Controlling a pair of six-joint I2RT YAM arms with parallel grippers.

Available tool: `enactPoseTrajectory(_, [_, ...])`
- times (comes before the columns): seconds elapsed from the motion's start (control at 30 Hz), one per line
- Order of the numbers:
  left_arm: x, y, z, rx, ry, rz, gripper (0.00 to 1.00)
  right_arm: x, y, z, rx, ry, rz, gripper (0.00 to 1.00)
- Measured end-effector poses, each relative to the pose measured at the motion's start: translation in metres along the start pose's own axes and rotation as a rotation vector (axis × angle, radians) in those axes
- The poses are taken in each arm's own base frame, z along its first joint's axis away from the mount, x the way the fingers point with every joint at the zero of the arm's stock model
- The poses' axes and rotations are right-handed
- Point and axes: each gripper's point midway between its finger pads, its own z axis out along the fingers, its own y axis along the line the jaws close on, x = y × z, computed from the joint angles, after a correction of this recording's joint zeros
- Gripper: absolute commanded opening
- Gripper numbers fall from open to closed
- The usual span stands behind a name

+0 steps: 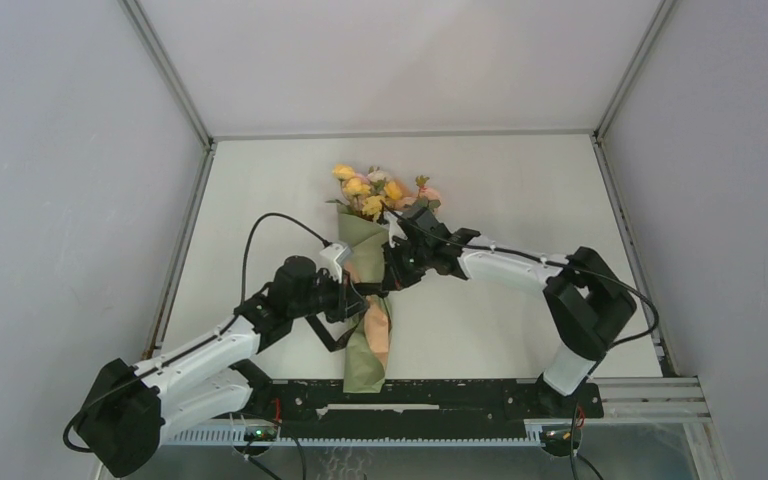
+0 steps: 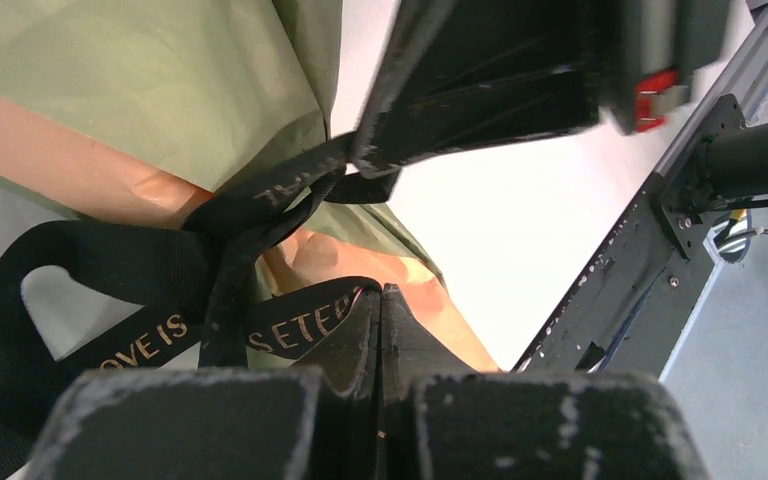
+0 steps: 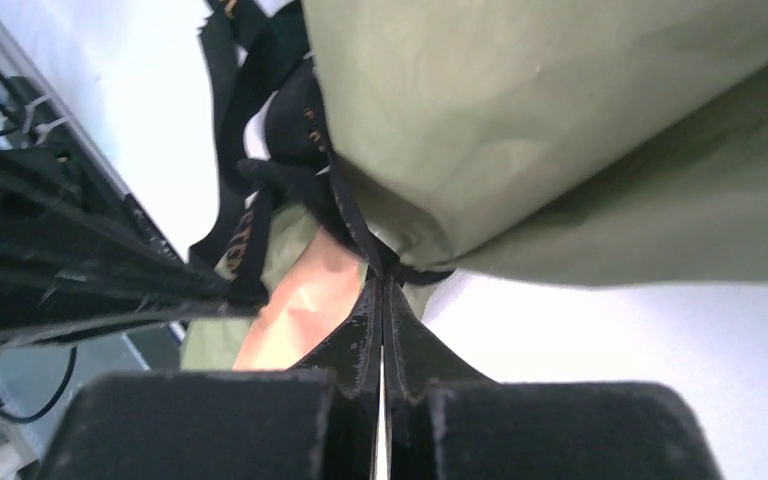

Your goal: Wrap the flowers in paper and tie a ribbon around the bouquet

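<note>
As the bouquet (image 1: 365,365) lies between, arms bent inward, left gripper (image 2: 381,300) and right gripper (image 3: 382,285) pinching ribbon (image 2: 160,265).

A robotics lab test cell — a white table (image 1: 520,185) boxed in by plain grey panels (image 1: 50,160) on aluminium framing (image 1: 167,70), with a left arm (image 1: 200,355) and a right arm (image 1: 510,265) bolted to a black rail (image 1: 460,393) at its near edge, a cable (image 1: 270,214) looping loose.

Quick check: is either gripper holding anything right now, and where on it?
Both hold the ribbon. The left gripper is shut on a lettered strand near where the strands cross; the right gripper pinches another strand close against the paper.
</note>
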Motion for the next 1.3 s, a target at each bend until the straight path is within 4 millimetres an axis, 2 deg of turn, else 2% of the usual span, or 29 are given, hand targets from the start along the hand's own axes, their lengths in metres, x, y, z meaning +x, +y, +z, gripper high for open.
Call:
enactPoseTrajectory(0.23, [0.002,0.003,0.009,0.003,0.015,0.012,0.00,-0.001,0.029,-0.039,-0.148,-0.127,0.035,0.00])
enactPoseTrajectory(0.43, [0.000,0.010,0.021,-0.003,0.034,0.036,0.00,0.006,0.040,-0.040,-0.264,-0.143,0.085,0.02])
enactPoseTrajectory(0.5, [-0.004,0.012,0.023,-0.009,0.036,0.037,0.00,0.005,0.042,-0.041,-0.288,-0.146,0.090,0.10])
enactPoseTrajectory(0.57, [-0.005,0.015,0.025,-0.007,0.038,0.038,0.00,0.001,0.044,-0.043,-0.310,-0.155,0.088,0.23])
enactPoseTrajectory(0.6, [-0.005,0.015,0.026,-0.003,0.039,0.039,0.00,0.000,0.045,-0.044,-0.318,-0.157,0.089,0.32])
enactPoseTrajectory(0.67, [-0.005,0.012,0.027,0.017,0.041,0.046,0.00,-0.001,0.045,-0.047,-0.337,-0.155,0.089,0.43])
enactPoseTrajectory(0.77, [-0.004,0.006,0.031,0.051,0.044,0.065,0.00,-0.004,0.042,-0.052,-0.360,-0.156,0.090,0.51])
enactPoseTrajectory(0.9, [0.001,0.002,0.032,0.079,0.065,0.077,0.00,-0.012,0.019,-0.060,-0.331,-0.181,0.118,0.54])
enactPoseTrajectory(1.03, [0.000,0.000,0.032,0.089,0.061,0.088,0.00,-0.021,-0.007,-0.072,-0.276,-0.221,0.150,0.52])
enactPoseTrajectory(1.07, [0.000,0.000,0.032,0.090,0.060,0.090,0.00,-0.024,-0.012,-0.074,-0.262,-0.234,0.153,0.47])
enactPoseTrajectory(1.1, [-0.001,-0.001,0.033,0.092,0.056,0.093,0.00,-0.026,-0.019,-0.076,-0.246,-0.246,0.156,0.35])
enactPoseTrajectory(1.17, [-0.002,-0.002,0.033,0.099,0.051,0.105,0.00,-0.027,-0.030,-0.076,-0.209,-0.257,0.159,0.22])
enactPoseTrajectory(1.3, [0.001,-0.009,0.034,0.122,0.058,0.125,0.00,-0.019,-0.043,-0.064,-0.167,-0.224,0.158,0.13])
